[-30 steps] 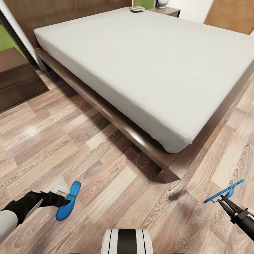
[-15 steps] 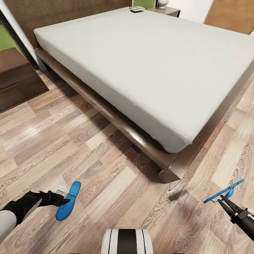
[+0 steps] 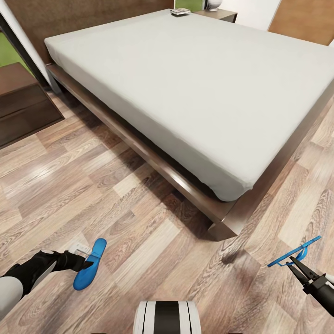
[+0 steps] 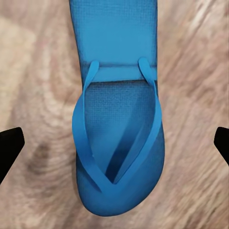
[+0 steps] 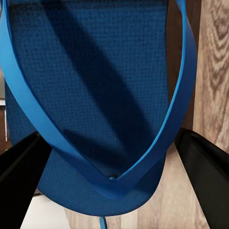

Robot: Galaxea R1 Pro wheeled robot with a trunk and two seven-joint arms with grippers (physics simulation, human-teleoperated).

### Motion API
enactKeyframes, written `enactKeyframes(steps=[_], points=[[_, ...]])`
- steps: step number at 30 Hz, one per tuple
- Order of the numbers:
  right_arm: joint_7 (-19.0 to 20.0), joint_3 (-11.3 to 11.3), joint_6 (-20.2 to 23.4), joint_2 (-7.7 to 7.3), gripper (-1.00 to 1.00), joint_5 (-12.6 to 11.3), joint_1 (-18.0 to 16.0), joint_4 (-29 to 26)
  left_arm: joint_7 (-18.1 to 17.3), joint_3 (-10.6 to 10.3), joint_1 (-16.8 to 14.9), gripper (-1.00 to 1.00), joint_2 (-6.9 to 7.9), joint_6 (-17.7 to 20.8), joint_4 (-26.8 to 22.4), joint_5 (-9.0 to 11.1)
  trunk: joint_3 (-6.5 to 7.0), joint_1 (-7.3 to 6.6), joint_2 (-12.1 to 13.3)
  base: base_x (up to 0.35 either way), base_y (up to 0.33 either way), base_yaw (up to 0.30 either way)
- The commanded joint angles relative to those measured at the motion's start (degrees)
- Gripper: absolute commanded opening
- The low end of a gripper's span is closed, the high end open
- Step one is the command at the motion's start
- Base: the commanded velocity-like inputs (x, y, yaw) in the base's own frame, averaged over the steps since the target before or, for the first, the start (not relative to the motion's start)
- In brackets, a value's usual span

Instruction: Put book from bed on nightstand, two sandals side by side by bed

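Two bright blue flat flip-flop sandals are seen near the foot corner of the large low dark-brown wooden bed with its smooth light-grey mattress (image 3: 195, 83). The first sandal (image 3: 90, 264) lies flat on the light wood-plank floor (image 3: 139, 232), well out from the bed's long side, strap side up. The left gripper (image 3: 86, 266) is at its edge; in the left wrist view the sandal (image 4: 117, 109) lies between widely parted black fingertips (image 4: 9, 148), not grasped.

The second sandal (image 3: 294, 253) is held off the floor, out past the bed's foot end, its strap pinched by the right gripper (image 3: 292, 260). In the right wrist view the sole (image 5: 95, 95) hangs close before the dark fingers (image 5: 205, 167), which are closed on the strap.

Across the last second almost nothing is changed: bed, both sandals and right arm are placed as before, and only the left forearm is shifted very slightly. This is judged a pause, with one sandal set down and the other yet to be laid beside it.

The small thin paperback book (image 3: 179, 11) rests at the bed's far head corner, just beside a low dark-brown wooden nightstand (image 3: 220, 15). A second nightstand (image 3: 21, 102) stands off the bed's near head corner.
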Motion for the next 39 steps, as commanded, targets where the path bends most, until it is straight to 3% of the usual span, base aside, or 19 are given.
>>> enactKeyframes(steps=[1,4,23,39], points=[[0.25,-0.39,0.66,0.02,-1.0,0.28,-0.02,0.01,-0.02,-0.25,-0.02,1.0,0.03,0.52,-0.12,0.6,-0.03,-0.01,-0.01,0.0,0.0,0.0],[0.25,-0.39,0.64,0.02,-1.0,0.28,-0.02,0.01,-0.01,-0.29,-0.02,1.0,0.03,0.52,-0.11,0.59,-0.03,-0.01,-0.01,0.0,0.0,0.0],[0.25,-0.39,0.59,0.05,-1.0,0.32,-0.02,0.01,0.0,-0.16,-0.02,1.0,0.1,0.44,-0.09,0.6,-4.24,0.48,-0.27,0.0,0.0,0.0],[0.25,-0.38,0.58,0.1,-1.0,0.36,-0.02,-0.01,-0.01,-0.07,-0.02,1.0,0.25,-1.6,-0.06,0.65,-4.24,0.48,-0.27,0.0,0.0,0.0]])
